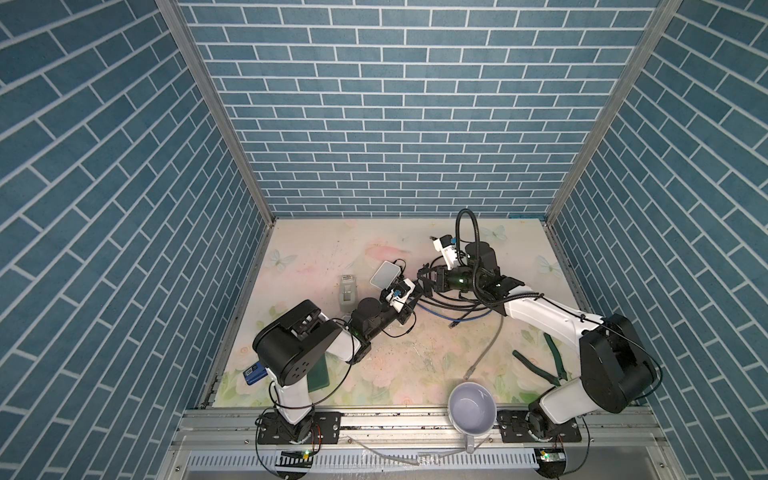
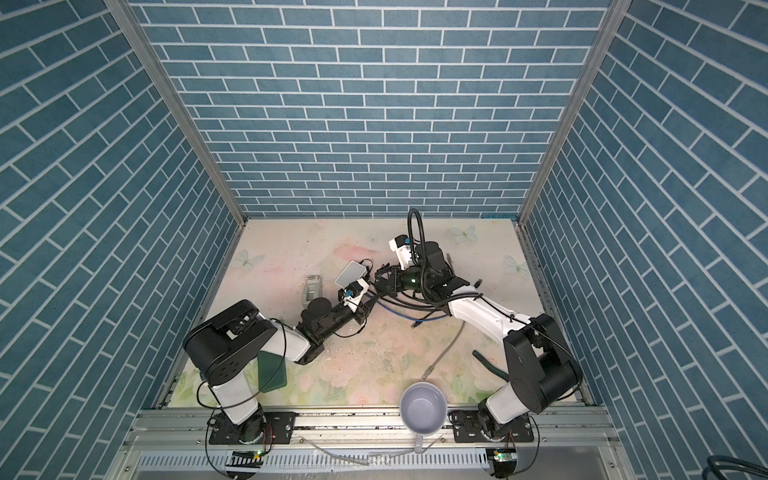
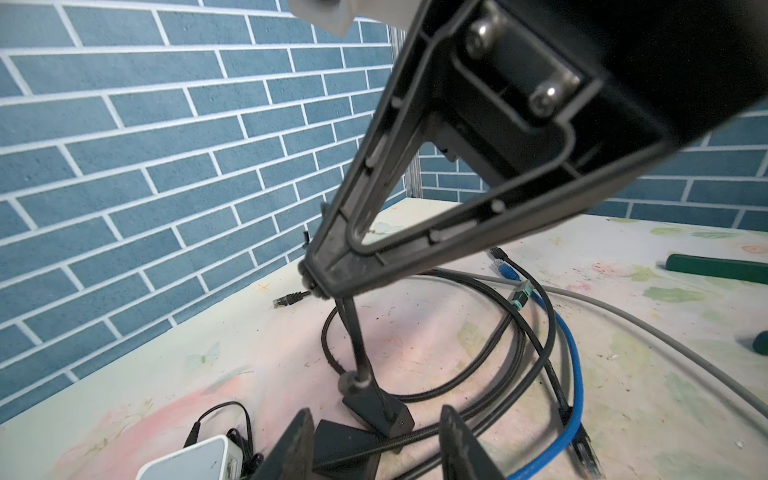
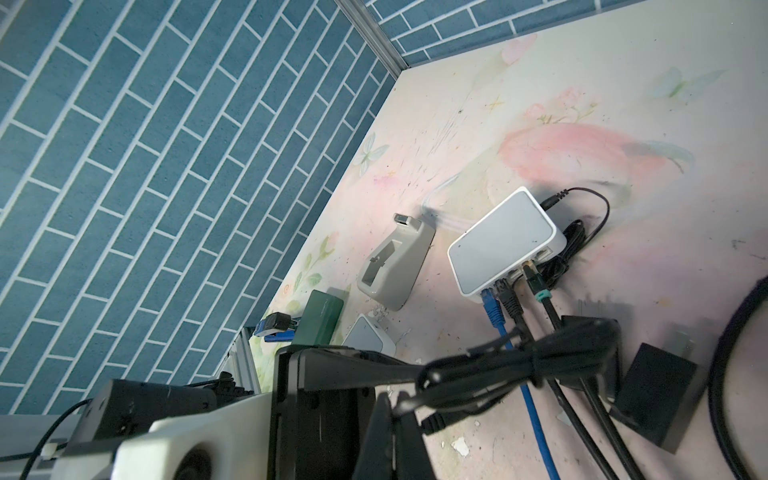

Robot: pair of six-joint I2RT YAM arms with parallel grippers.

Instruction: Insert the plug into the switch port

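White plastic switch box (image 4: pixel 507 241), centre: three cable plugs (image 4: pixel 510 299) seated. Left gripper (image 3: pixel 376 419) parted, insertion seemingly done; right gripper (image 4: pixel 392 415) closed.

Enclosed on three sides by walls (image 1: pixel 395 104) patterned in blue brick, met at the far corners by aluminium posts (image 1: pixel 219 112). Floored by a pale surface (image 1: pixel 316 249) printed with pink flowers and butterflies, edged at the near side by a metal rail (image 1: pixel 386 432).
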